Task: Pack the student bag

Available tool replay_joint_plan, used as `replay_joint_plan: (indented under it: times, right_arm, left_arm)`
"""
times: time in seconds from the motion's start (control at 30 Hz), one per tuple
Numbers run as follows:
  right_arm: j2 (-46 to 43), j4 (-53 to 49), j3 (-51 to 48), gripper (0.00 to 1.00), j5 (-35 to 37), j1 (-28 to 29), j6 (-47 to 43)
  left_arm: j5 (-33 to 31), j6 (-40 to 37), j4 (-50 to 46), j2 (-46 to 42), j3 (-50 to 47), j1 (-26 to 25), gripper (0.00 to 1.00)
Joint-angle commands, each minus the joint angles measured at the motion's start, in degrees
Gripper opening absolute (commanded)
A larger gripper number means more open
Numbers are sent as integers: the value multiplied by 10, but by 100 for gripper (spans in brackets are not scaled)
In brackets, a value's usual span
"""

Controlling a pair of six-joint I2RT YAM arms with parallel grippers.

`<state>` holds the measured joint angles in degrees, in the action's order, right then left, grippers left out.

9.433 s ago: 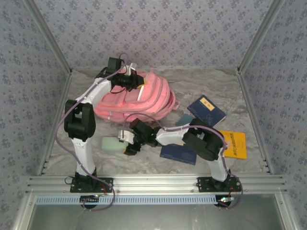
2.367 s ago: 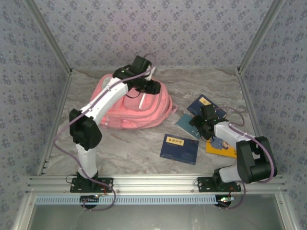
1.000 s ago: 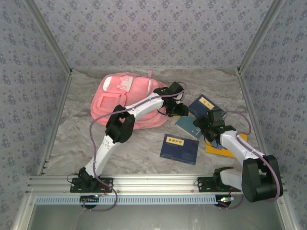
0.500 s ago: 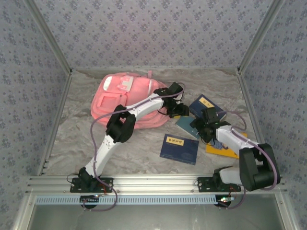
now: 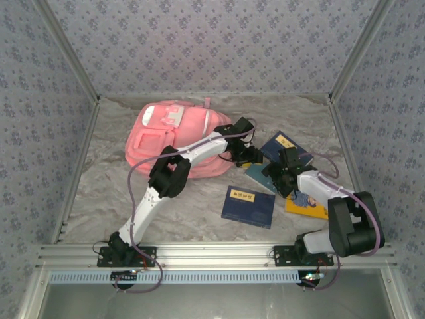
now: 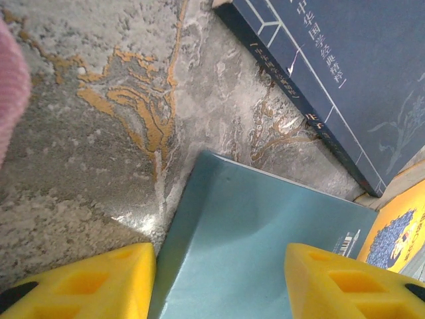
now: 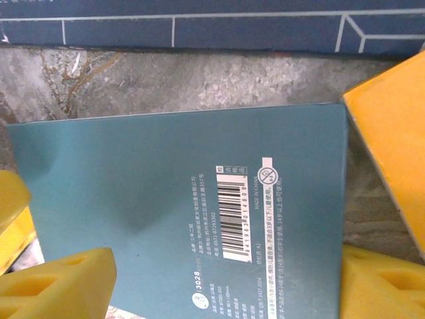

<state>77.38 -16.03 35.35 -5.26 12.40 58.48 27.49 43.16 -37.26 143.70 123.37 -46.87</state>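
Open over teal book (image 7: 166,199), centre right of frame: left fingers (image 6: 86,279) at its corner, right fingers (image 7: 60,286) astride its barcode end. Flat on desk (image 5: 199,206), upper left: pink backpack (image 5: 169,133).

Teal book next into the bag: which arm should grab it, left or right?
Right, probably. The right fingers stand open near both side edges of the teal book, roughly spanning its width. The left fingers are open too, but cover just one corner, so a grip there looks less secure.
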Motion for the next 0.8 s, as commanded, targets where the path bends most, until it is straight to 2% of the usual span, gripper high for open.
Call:
replay_joint_plan:
  times: [0.0,0.17,0.5,0.77]
  right_arm:
    - [-37,84,-28,79,-73,-4,1]
    - [-115,61,-34,76,-38,-8,-28]
    - [-116,62,-38,68,-57,-16,-47]
    - [-134,55,-47,37,-42,-17,-59]
  left_arm:
    - [17,8,-46,33,-21,-9,54]
    - [8,3,-50,34,-21,-8,53]
    - [1,-3,-52,29,-26,-8,53]
    - [-10,-6,-46,18,-43,-8,51]
